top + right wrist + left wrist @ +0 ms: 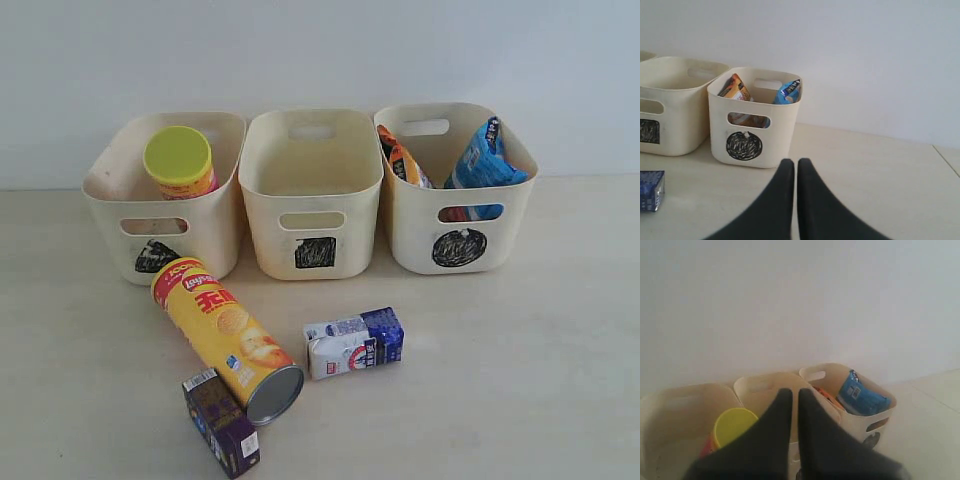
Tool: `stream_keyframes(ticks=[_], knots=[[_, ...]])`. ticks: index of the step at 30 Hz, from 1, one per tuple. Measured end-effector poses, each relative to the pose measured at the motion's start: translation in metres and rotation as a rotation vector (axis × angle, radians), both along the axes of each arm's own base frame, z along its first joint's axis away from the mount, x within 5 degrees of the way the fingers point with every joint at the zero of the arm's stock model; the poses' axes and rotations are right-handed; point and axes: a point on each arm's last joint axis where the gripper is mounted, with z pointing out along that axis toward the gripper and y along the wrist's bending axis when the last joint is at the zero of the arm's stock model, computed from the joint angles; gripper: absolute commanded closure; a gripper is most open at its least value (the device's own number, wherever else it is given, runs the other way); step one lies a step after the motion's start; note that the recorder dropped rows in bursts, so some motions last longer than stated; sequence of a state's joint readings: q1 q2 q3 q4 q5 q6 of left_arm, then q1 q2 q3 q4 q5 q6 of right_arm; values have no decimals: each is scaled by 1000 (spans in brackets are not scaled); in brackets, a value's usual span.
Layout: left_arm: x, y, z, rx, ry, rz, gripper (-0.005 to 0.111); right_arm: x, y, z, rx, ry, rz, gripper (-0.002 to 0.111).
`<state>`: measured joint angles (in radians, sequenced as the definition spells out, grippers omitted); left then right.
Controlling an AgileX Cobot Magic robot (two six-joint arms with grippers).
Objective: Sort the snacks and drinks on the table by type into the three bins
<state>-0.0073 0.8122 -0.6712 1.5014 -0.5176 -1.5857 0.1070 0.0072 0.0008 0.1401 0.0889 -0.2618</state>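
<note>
Two pincers tight together, empty: left pincer (794,392), right pincer (795,162). Yellow can (226,335), blue carton (354,343), purple carton (221,422) lie on desk (500,380).

In the exterior view the left bin's (110,205) wall hides the pink canister (180,165) below its lid and top band. The yellow canister's (225,335) capped end covers a corner of that bin's triangle mark (152,258). The dark carton's (222,425) print is too small to read. The right bin (410,240) conceals the lower parts of the orange-brown bag (403,160) and the blue bag (485,160). The left wrist view is soft and blurred; there the left hand (795,392) blocks the middle bin's (760,382) front. In the right wrist view the blue and white carton (650,190) is cut off by the picture's edge.
</note>
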Motion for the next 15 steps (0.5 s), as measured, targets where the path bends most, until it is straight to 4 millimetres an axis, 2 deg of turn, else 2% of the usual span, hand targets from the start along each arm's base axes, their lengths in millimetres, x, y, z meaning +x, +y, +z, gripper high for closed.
stream_keyframes(ticks=[4, 11, 15], knots=[[6, -3, 1, 60, 21, -14, 103, 0, -1, 0, -1, 5, -21, 108], [4, -22, 3, 121, 35, -104, 103, 0, -1, -5, -5, 50, -18, 108], [6, -23, 3, 125, 30, -78, 103, 0, -1, -5, -6, 54, -18, 108]])
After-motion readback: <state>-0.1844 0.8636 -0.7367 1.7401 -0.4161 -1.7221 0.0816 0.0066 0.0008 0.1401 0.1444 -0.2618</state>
